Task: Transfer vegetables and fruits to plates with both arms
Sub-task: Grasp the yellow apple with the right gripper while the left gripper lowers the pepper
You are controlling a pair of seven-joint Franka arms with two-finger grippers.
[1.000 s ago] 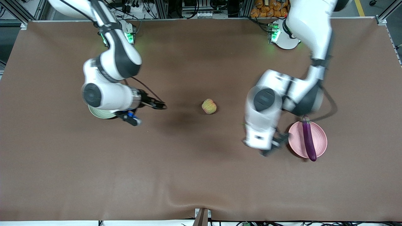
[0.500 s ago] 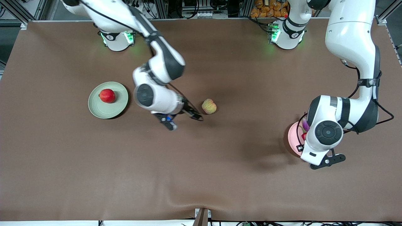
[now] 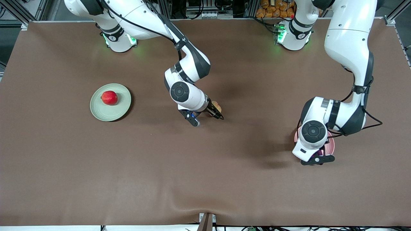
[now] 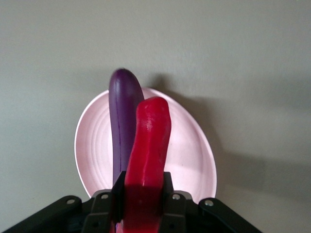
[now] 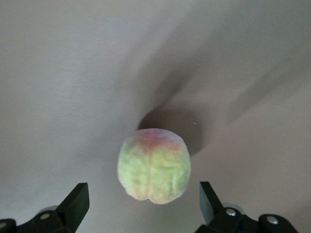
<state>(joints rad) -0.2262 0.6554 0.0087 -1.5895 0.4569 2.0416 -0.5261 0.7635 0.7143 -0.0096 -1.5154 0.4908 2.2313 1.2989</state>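
The red chili pepper (image 4: 147, 160) is clamped in the left claw (image 4: 141, 206), its free end sticking out from between the fingers. Directly under this claw lies the pale pink plate (image 4: 192, 150), and on the plate, just beside the pepper as the left wrist view shows it, rests the purple eggplant (image 4: 122, 114); whether pepper and eggplant touch cannot be told. In the front view the left arm's wrist covers most of that plate (image 3: 331, 145).

The yellowish-green fruit (image 5: 154, 165), blushed pink on top, sits on the brown desk (image 3: 205, 173) below the right claw (image 5: 141, 206), centred in the gap between the claw's widely spread fingers (image 5: 75, 203), which stand apart from it on either side. In the front view it peeks out just beside the claw (image 3: 215, 115).

Well away from the right claw, toward the right arm's end of the desk, the pale green plate (image 3: 120, 107) carries the bright red fruit (image 3: 109, 97).
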